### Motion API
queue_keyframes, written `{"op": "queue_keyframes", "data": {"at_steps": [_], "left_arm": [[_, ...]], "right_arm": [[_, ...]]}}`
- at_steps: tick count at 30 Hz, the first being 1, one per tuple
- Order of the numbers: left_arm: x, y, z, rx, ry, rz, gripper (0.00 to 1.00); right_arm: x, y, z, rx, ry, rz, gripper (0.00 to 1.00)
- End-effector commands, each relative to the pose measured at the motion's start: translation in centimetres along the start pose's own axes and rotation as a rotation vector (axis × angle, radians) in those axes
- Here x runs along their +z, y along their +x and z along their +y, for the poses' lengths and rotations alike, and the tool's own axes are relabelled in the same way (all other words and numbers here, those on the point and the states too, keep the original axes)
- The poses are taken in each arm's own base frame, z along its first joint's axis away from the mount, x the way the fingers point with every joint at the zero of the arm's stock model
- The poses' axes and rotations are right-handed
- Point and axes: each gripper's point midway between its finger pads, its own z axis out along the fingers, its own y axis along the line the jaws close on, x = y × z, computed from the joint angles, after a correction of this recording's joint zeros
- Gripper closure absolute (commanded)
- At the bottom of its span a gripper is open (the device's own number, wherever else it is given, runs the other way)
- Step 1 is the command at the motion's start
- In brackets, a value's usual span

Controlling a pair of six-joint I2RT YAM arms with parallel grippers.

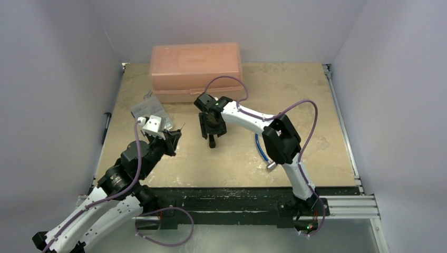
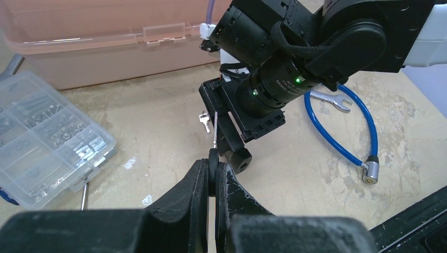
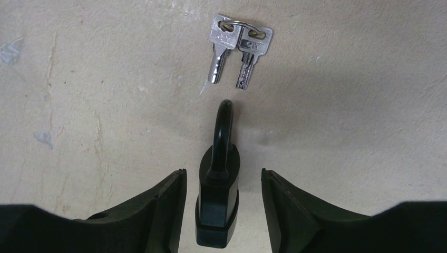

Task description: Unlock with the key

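My left gripper (image 2: pixel 213 175) is shut on the key (image 2: pixel 213 158), pinching its round black head with the thin metal blade sticking out beyond the fingertips. In the top view it (image 1: pixel 174 138) hovers left of the right gripper. The black padlock (image 3: pixel 217 196) sits between the fingers of my right gripper (image 3: pixel 224 176), which is open with a gap on each side. The padlock's shackle points toward the silver keys. In the left wrist view the padlock's end (image 2: pixel 241 159) is just beyond the key's blade. My right gripper (image 1: pixel 212 132) is at mid-table.
A bunch of bare silver keys (image 3: pixel 240 39) lies just past the padlock. A blue cable lock (image 2: pixel 342 132) and a small wrench (image 2: pixel 329 99) lie to the right. A clear parts organizer (image 2: pixel 42 132) lies at the left. A pink lidded box (image 1: pixel 195 66) stands at the back.
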Motion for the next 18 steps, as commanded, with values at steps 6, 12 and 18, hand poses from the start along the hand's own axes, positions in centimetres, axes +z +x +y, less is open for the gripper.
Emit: {"op": "queue_keyframes", "data": {"at_steps": [6, 12, 18], "left_arm": [[-0.3, -1.4, 0.0, 0.004, 0.000, -0.038, 1.00], [-0.3, -1.4, 0.0, 0.005, 0.002, -0.036, 1.00], [-0.2, -1.3, -0.1, 0.006, 0.004, -0.032, 1.00]], "right_arm": [[0.4, -0.7, 0.7, 0.049, -0.001, -0.037, 0.48], [1.1, 0.1, 0.8, 0.055, -0.005, -0.018, 0.68], [1.0, 0.5, 0.6, 0.061, -0.007, -0.015, 0.88]]}}
